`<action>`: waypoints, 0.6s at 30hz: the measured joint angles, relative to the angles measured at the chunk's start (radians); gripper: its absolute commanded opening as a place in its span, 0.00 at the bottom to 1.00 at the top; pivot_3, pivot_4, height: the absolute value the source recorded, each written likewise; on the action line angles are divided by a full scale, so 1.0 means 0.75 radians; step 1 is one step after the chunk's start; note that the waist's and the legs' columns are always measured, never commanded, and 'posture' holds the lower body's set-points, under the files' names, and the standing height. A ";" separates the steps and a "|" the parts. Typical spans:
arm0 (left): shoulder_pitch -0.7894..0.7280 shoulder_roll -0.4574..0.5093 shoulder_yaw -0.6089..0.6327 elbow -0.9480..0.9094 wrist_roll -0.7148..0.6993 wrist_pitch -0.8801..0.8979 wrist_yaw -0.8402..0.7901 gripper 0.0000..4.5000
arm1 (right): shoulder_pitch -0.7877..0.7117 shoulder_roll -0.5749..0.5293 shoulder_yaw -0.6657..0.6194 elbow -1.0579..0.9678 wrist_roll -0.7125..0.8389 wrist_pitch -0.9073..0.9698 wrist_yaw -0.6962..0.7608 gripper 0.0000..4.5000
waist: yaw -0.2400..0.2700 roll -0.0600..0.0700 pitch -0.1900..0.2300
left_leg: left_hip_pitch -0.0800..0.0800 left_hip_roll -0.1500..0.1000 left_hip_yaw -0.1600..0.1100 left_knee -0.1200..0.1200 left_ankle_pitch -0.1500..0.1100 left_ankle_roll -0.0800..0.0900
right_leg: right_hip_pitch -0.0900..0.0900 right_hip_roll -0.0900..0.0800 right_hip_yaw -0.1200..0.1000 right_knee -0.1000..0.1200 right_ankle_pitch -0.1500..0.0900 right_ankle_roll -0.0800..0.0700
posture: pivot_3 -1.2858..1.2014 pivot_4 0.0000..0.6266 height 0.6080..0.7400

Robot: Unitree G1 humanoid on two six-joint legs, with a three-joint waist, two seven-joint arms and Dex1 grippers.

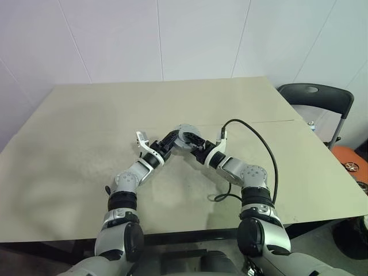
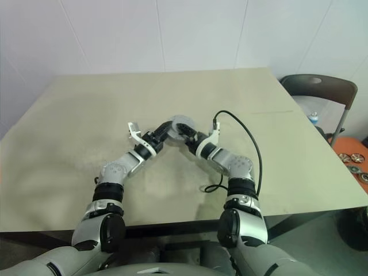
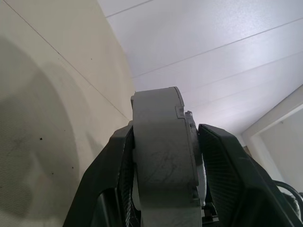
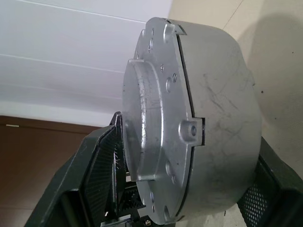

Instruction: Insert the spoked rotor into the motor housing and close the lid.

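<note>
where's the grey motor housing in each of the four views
Left eye view: motor housing at picture centre, above the table, between the two grippers.
Right eye view: centre, a little left.
Left wrist view: edge-on between the black fingers.
Right wrist view: large, lid face showing.
Shared landmark: the beige table.
</note>
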 measured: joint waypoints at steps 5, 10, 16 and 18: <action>0.000 0.000 0.000 0.000 0.000 0.000 -0.002 0.45 | 0.000 0.000 0.005 0.000 0.000 0.001 0.000 0.69 | 0.000 0.000 0.000 | 0.000 0.000 0.000 0.000 0.000 0.000 | 0.000 0.000 0.000 0.000 0.000 0.000 | 0.52 0.00 1.00; -0.001 0.000 0.030 0.007 -0.032 -0.002 -0.017 0.45 | 0.001 0.001 -0.002 -0.005 0.034 -0.003 0.036 0.50 | 0.000 0.000 0.000 | 0.000 0.000 0.000 0.000 0.000 0.000 | 0.000 0.000 0.000 0.001 0.000 0.000 | 0.52 0.00 1.00; -0.001 -0.003 0.038 0.007 -0.034 0.004 -0.019 0.45 | 0.006 0.000 0.000 -0.012 0.035 -0.003 0.041 0.50 | 0.000 0.000 0.000 | 0.000 0.000 0.000 0.001 0.000 -0.001 | 0.000 0.000 0.000 0.001 0.000 0.000 | 0.52 0.00 1.00; -0.002 -0.005 0.038 0.008 -0.034 0.009 -0.019 0.45 | 0.009 -0.001 0.001 -0.016 0.035 -0.002 0.041 0.58 | 0.000 0.000 0.000 | 0.000 0.000 0.000 0.001 0.000 -0.001 | 0.000 0.000 0.000 0.001 0.000 0.000 | 0.52 0.00 1.00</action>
